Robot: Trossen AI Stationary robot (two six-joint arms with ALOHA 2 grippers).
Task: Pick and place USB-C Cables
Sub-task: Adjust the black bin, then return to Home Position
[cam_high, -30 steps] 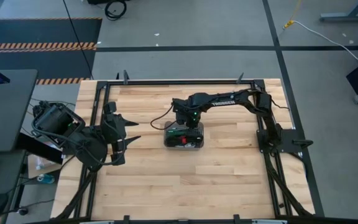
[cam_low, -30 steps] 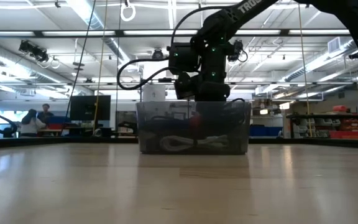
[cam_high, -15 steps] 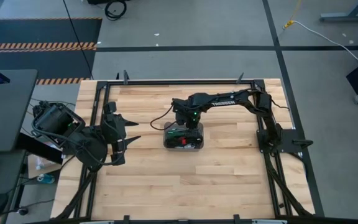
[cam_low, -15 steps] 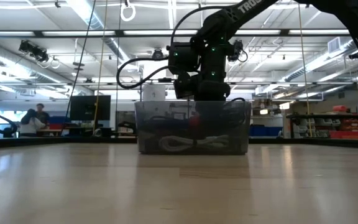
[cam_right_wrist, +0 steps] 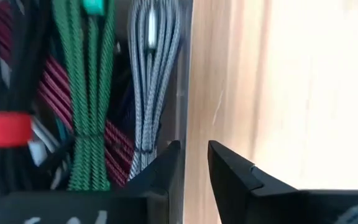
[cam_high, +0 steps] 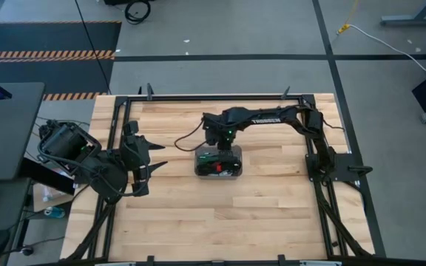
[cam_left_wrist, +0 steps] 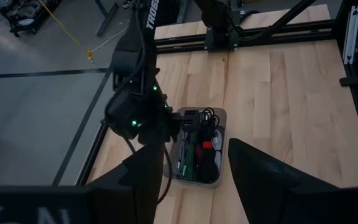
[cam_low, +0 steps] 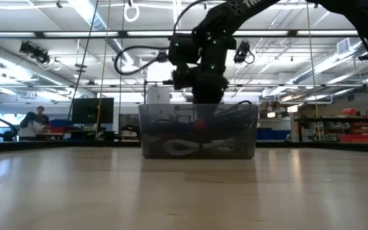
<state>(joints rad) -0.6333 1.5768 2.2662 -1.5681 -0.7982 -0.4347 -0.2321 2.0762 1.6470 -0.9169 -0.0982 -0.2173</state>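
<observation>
We saw the right gripper hanging over the bin at mid-table, fingers close together with only a thin gap, holding nothing. One finger sat over the bin's wall, the other over bare table just outside it.

All cables lay inside the bin. In the right wrist view the grey cable was nearest the fingers, just beside the wall, its long axis running straight away from the jaws, parallel to the wall. The green cable lay beside it, same direction, with a teal tie at the far end. Under them a maroon cable ran slantwise. Farthest from the jaws was the black cable with its red tie.

The low view showed a white cable flat on the bin floor, lengthwise.

The left gripper waited at the table's left edge, fingers spread, empty.
</observation>
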